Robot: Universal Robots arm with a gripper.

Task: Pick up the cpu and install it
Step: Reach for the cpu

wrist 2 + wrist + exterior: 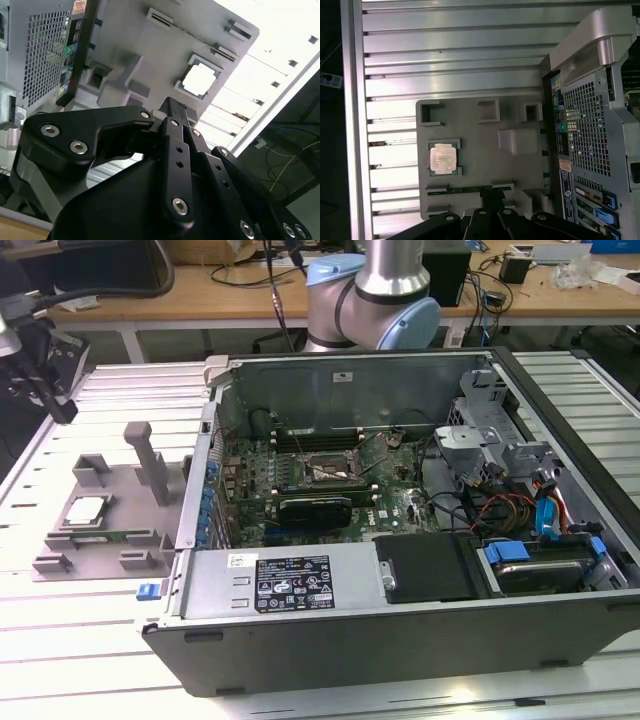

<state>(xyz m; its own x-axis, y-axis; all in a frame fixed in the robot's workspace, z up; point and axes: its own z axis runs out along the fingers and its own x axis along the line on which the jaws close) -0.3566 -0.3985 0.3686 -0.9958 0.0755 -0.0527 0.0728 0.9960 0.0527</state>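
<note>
The cpu is a small silver square chip lying flat in a recess of a grey holder plate, on the exterior view's left of the open computer case. Both wrist views show the cpu in that recess. My black gripper hangs in the air above and behind the plate, well apart from the chip. Its fingers look pressed together with nothing between them, and their tip points toward the plate's edge. The dark motherboard socket sits inside the case.
The open computer case lies on its side on a slatted metal table. A black expansion card lies just in front of the socket. Cables and drive bays fill the case's right side. Upright grey posts rise from the holder plate.
</note>
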